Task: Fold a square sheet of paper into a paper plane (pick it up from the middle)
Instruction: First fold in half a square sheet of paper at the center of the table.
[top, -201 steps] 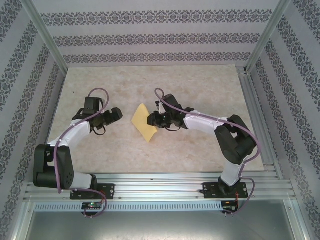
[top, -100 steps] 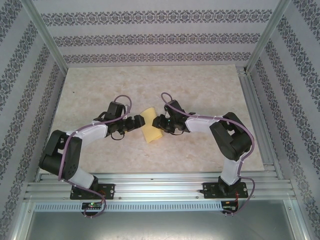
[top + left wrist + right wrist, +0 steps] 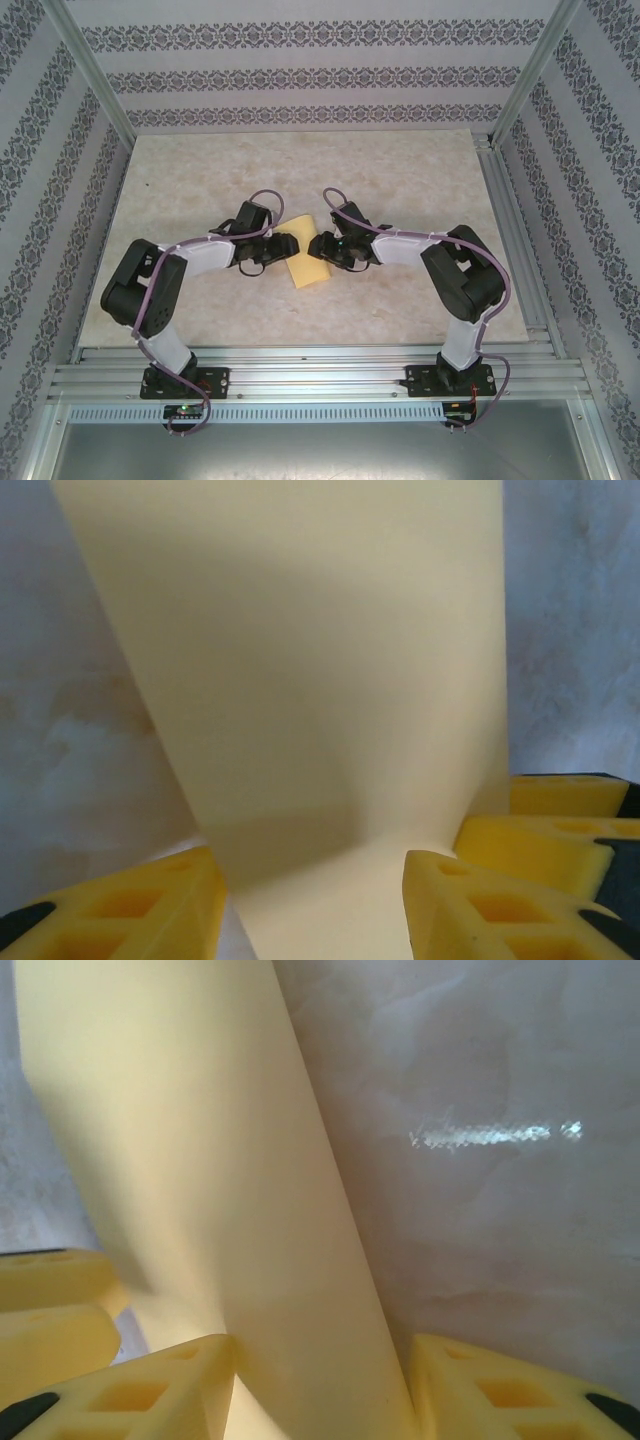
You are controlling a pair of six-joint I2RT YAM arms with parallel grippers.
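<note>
The square sheet of paper (image 3: 303, 254) is plain yellow-orange and sits bowed upward at the table's centre, between my two grippers. My left gripper (image 3: 279, 244) is at its left side. In the left wrist view the sheet (image 3: 300, 680) rises like a wall, and its lower part runs between the spread yellow fingers (image 3: 470, 905) with a sliver of table beside the left one. My right gripper (image 3: 319, 247) is at the right side. There the paper (image 3: 200, 1180) fills the gap and touches both fingers (image 3: 150, 1390). No paper plane shape shows.
The marbled tabletop (image 3: 400, 180) stretches behind and beside the paper. Aluminium frame rails (image 3: 300, 365) run along the near edge, with another rail (image 3: 500, 220) down the right side. Patterned walls enclose the back and both sides. The other gripper's yellow fingers (image 3: 565, 800) show in the left wrist view.
The left arm swung in from the left until its gripper reached the paper's left side. The paper, held tilted by the right gripper, bent over into a narrower bowed shape.
</note>
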